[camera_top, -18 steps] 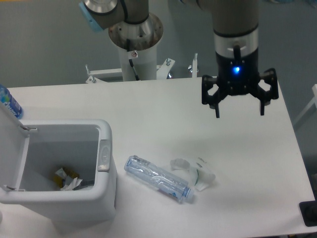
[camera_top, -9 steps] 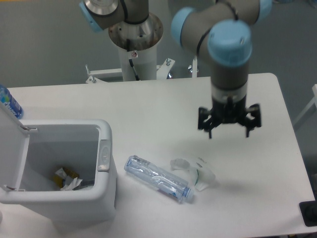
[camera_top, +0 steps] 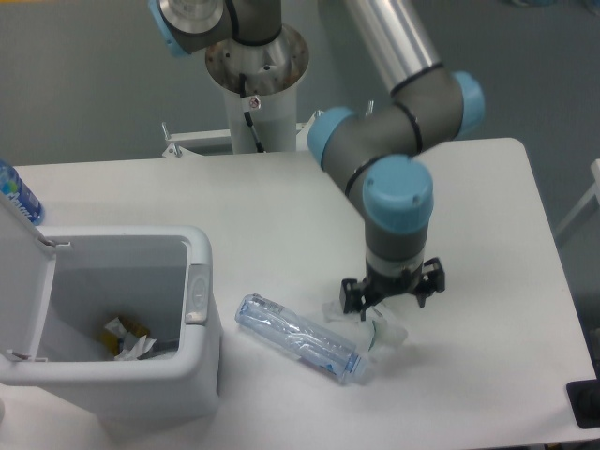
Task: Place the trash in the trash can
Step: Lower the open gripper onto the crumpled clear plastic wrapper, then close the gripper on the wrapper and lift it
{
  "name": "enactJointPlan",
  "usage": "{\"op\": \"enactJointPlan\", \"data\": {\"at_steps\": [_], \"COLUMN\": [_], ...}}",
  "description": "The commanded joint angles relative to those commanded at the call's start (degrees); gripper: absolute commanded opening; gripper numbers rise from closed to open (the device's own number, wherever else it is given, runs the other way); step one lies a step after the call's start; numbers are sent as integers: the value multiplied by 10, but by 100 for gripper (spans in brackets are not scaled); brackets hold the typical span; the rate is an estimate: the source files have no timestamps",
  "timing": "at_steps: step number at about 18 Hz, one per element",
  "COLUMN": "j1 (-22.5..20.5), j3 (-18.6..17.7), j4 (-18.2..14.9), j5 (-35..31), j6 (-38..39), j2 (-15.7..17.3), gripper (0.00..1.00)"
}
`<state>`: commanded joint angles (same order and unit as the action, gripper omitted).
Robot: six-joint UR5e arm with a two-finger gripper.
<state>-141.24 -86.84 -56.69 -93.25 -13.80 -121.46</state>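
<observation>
Crushed bottle (camera_top: 300, 337) label: bluish, print too blurred to read.
Upright bottle (camera_top: 17, 194) label: blue, no letters legible.
Trash can (camera_top: 112, 323) button: plain grey, no marking.
Readable text overall: none.

**Room and furnishings: condition as observed**

A white table (camera_top: 281, 202) with rounded corners fills most of the view; its surface is matt and evenly lit, with soft, faint shadows and no hard glare. Behind it the floor (camera_top: 84, 75) is a plain grey-blue, uniform in tone, with no visible seams or markings. A white cylindrical pedestal (camera_top: 255, 108) stands on that floor just behind the table's far edge, resting on a white metal base frame (camera_top: 234, 139) with upright bolts. At the far right edge, part of a white frame (camera_top: 586, 202) shows. 1 small dark object (camera_top: 584, 403) sits at the table's lower right corner; what it is cannot be told.
</observation>
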Motion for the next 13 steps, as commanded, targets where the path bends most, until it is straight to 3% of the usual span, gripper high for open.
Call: {"op": "enactJointPlan", "data": {"at_steps": [4,5,7,10,11,13], "j1": [0,0,0,0,0,-1], "j3": [-13,-14,-19,-20,-20,-19], "j4": [9,9,9,6,4,5], "j5": [0,0,0,1,2,1], "j6": [-1,0,-3,-8,-10,-11], "j2": [-5,-5,0,7,10,13], "gripper": [100,87,49,5,0,0]}}
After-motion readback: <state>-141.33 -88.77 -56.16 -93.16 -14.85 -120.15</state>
